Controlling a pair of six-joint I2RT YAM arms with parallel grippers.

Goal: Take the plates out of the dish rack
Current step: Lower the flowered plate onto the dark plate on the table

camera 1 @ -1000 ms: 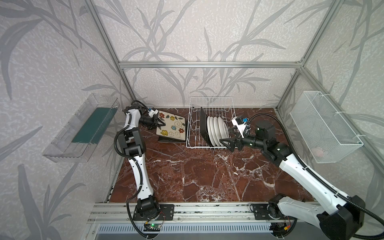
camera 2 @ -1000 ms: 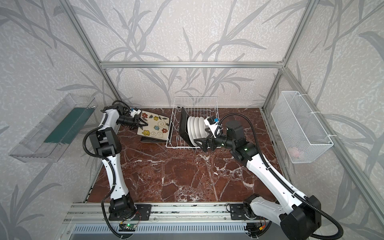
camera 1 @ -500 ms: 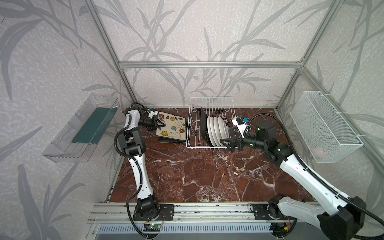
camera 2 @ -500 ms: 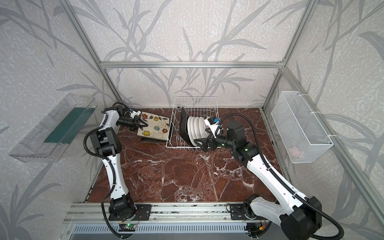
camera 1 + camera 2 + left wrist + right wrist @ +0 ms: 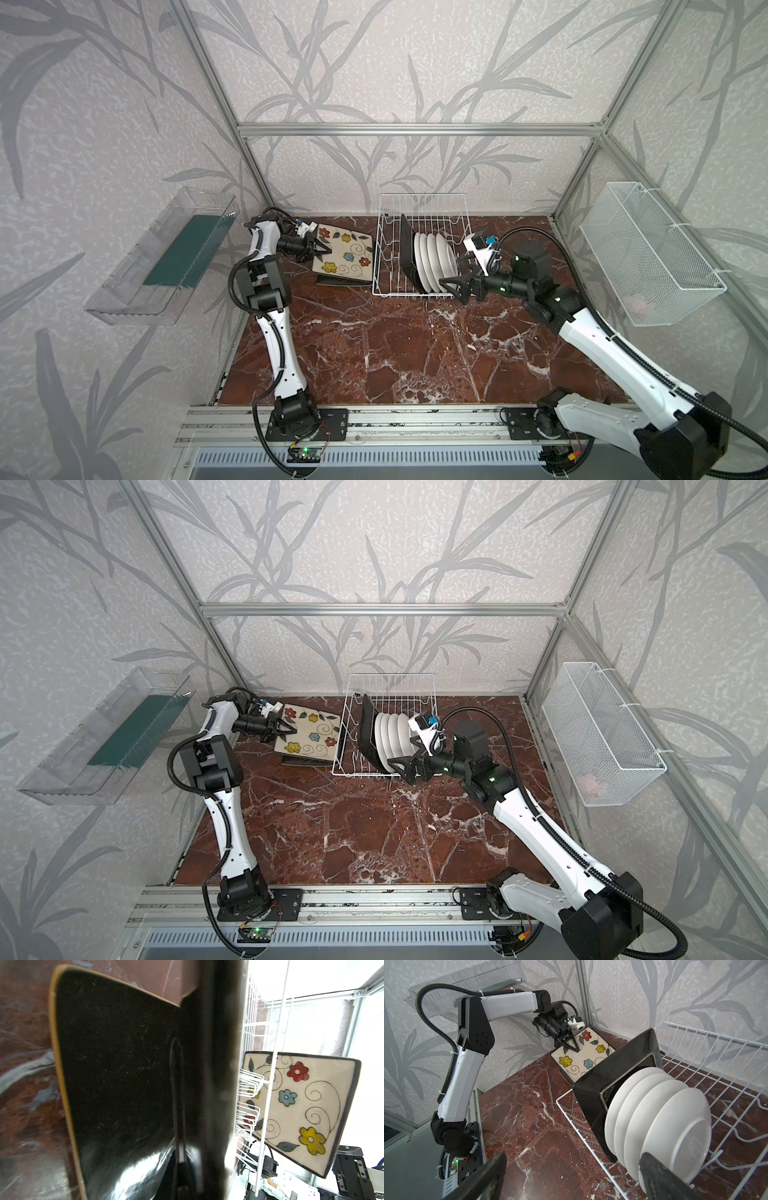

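We list: left gripper (image 5: 322, 249) clamped on cream flowered square plate (image 5: 347, 259), tilted beside white wire dish rack (image 5: 420, 195). Rack holds black-backed square plate (image 5: 406, 253) and four round white plates (image 5: 434, 262); right gripper (image 5: 456, 275) gapes beside them.

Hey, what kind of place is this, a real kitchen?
Probably a robot test cell, not a kitchen: an aluminium frame encloses a marble-look tabletop, a left arm and a right arm are bolted to a front rail, and a dish rack holds plates.
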